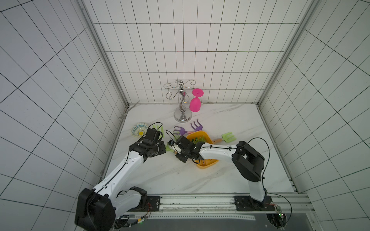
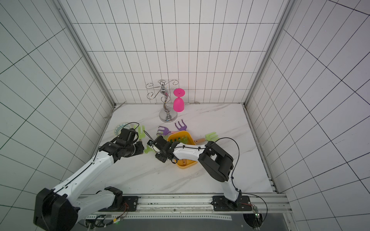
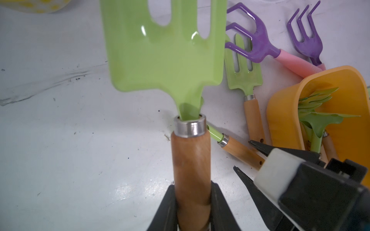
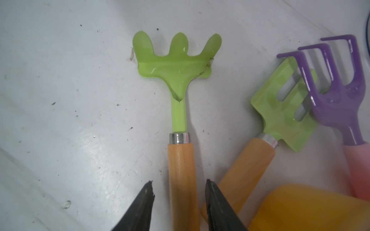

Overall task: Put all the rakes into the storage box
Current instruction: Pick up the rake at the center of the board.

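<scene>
We see the green rake [image 4: 176,66] lying flat on the white marbled worktop [image 1: 180,180], outside the storage box [image 3: 280,112] and just beside its left wall. The rake's three rounded tines point away from the box. The right fingers [image 4: 140,208] stand apart on either side of the rake's wooden handle, with a sliver of worktop showing on each side, so they are not gripping it. The left fingers [image 3: 164,210] are clamped on the wooden handle of a slotted green fork [image 3: 166,54], which is held off the surface with its flat head pointing away from the wrist. The box holds several green tools, tines up against one end. A second slotted fork [image 4: 288,112] lies next to the rake, its handle running towards the box. The bent tines of a purple rake [image 4: 338,96] with a pink handle rest over its head. In both top views a patterned bowl [image 1: 139,129] sits near the left wall, and a pink goblet [image 1: 195,104] hangs upside down from a chrome rack [image 1: 182,116] at the back.
</scene>
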Motion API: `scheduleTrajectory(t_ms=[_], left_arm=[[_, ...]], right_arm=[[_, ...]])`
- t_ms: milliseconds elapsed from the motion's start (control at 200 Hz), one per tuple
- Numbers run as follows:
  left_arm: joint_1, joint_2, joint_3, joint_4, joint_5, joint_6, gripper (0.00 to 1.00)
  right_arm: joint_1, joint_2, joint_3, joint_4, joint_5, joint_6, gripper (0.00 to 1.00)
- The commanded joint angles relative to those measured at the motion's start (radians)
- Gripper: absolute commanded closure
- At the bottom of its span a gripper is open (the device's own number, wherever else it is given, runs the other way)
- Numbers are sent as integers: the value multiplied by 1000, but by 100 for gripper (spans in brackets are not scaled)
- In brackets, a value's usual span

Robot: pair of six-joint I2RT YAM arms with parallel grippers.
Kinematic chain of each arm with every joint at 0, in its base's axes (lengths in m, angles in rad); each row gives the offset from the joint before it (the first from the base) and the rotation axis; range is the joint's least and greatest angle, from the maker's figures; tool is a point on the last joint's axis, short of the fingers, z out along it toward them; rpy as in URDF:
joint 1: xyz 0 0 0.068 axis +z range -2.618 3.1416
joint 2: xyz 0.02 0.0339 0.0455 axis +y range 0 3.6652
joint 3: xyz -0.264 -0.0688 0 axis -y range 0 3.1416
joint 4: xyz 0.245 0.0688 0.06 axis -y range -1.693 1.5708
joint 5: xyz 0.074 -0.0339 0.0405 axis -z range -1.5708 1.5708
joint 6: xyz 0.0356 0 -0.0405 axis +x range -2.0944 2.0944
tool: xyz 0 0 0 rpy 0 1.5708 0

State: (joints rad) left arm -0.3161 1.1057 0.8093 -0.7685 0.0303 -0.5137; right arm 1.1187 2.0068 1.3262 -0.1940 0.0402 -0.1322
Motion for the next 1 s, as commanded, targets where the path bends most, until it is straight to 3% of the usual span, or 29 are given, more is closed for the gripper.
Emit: scheduleTrajectory(t_ms=[0, 160, 500, 595, 715, 839, 994], left_arm=[[20, -25, -2, 7, 13, 29, 91], [35, -32, -2, 17, 3, 30, 91], [43, -24, -4, 32, 16, 35, 91], [44, -24, -4, 34, 15, 35, 91], [46, -22, -5, 37, 16, 37, 91], [47, -19, -5, 39, 18, 36, 91], [48, -13, -10, 61, 27, 34, 91]], right_arm=[[-11, 34, 25, -44, 6, -8, 60], [-10, 51, 18, -64, -4, 3, 68], [15, 116, 65, -163, 13, 10, 66], [18, 115, 61, -163, 18, 16, 72], [25, 78, 42, -151, 41, 28, 81], [29, 5, 25, -153, 77, 58, 85], [25, -80, 94, -311, 123, 117, 87]])
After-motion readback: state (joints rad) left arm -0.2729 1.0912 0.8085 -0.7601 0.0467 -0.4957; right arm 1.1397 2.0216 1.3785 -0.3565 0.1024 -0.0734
